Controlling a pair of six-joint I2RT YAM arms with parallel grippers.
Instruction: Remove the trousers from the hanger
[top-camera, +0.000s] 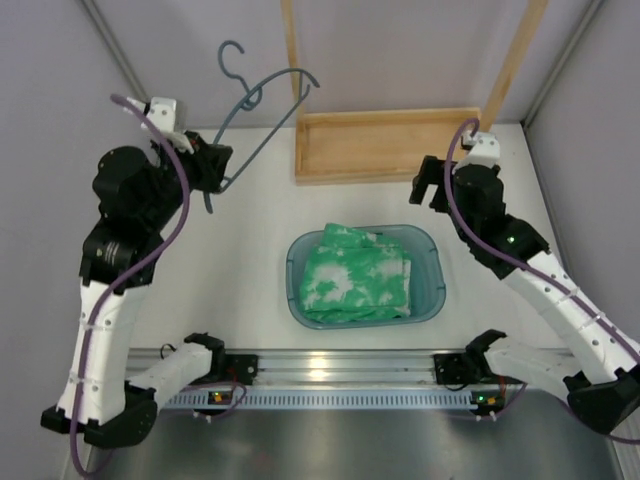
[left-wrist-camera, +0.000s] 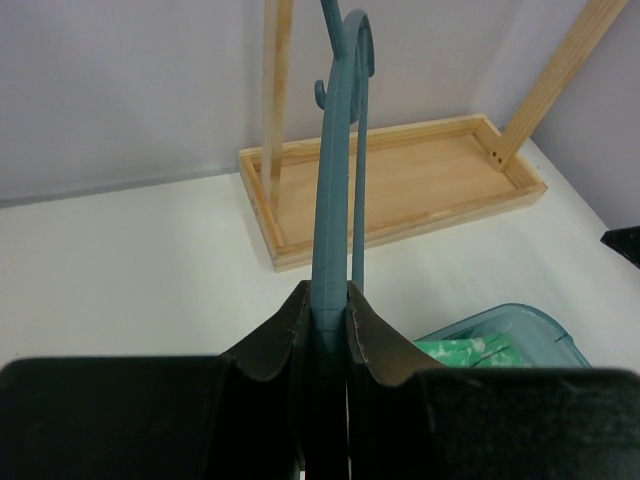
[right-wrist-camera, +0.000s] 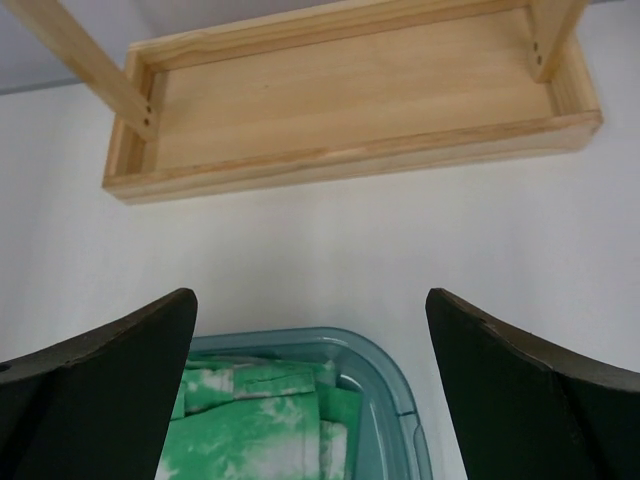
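Looks like a robot lab test cell: white tabletop (top-camera: 250, 260) boxed in by plain grey panel walls (top-camera: 400, 50), black-and-white robot arms (top-camera: 110, 300) bolted to a slotted aluminium rail (top-camera: 340, 365), exposed purple cables (top-camera: 186, 205), plus a light wooden rack frame (top-camera: 385, 145) and a translucent teal plastic basin (top-camera: 437, 285).

Green trousers (top-camera: 358, 280), blotched white in tie-dye, lie folded flat inside the teal basin (top-camera: 436, 285) at the centre of the overhead view. The thin grey-blue hanger (left-wrist-camera: 331, 200) is bare at upper left, tilted with its hook uppermost, and its lower end is pinched in the left gripper (left-wrist-camera: 328, 300).
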